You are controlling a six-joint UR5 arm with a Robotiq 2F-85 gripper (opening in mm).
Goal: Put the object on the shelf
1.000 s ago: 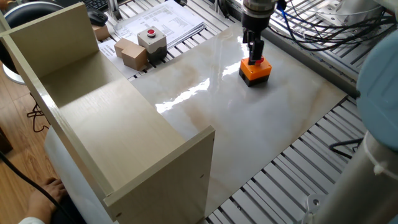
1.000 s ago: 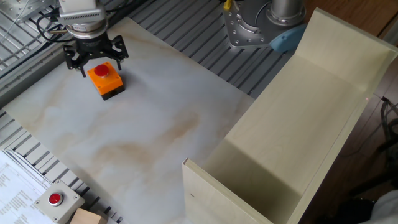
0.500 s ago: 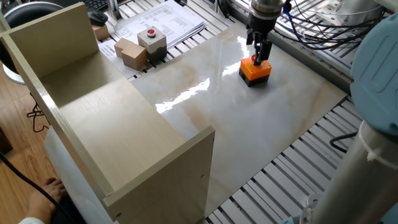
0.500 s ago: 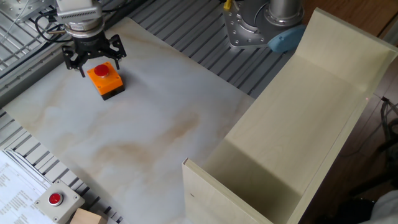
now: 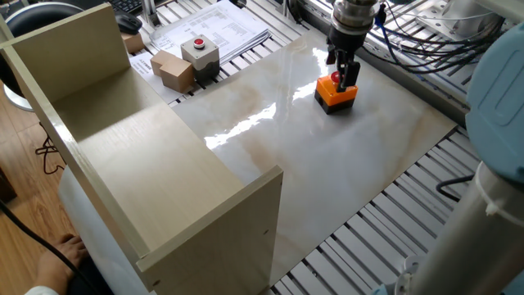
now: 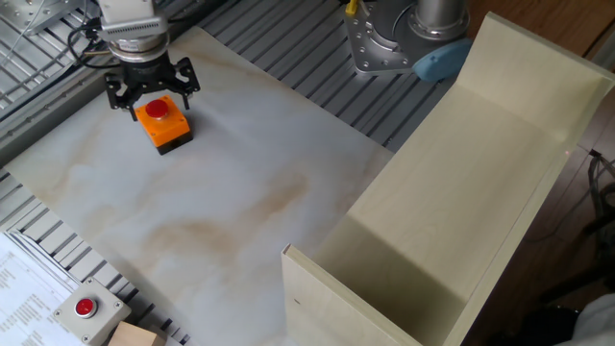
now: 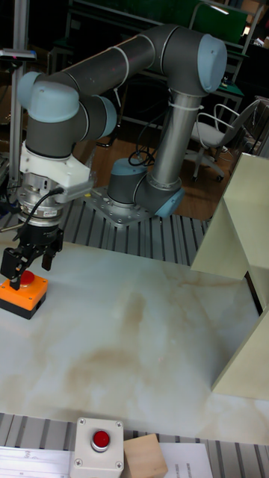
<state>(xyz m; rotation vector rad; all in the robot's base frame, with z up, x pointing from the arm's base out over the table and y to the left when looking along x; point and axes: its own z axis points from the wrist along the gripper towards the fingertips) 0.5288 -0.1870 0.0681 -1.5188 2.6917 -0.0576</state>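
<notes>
Tall fixed view: hand [image 7: 28,267] spread astride object [image 7: 22,293].

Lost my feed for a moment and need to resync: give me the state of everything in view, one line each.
gripper: open, fingers straddling the button box, not closed on it.
button box: upright on the table, not lifted.
shelf: nothing on its panel.
grey box: upright by the papers, untouched.
cardboard box: resting beside the grey box.

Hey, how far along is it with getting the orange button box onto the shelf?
Early stage. Done: the claw is positioned over the orange button box, jaws open on either side of the red button. In hand: nothing is gripped yet; the box sits on the marble tabletop. Left: closing, lifting, carrying it across and setting it on the shelf, which holds nothing.
</notes>
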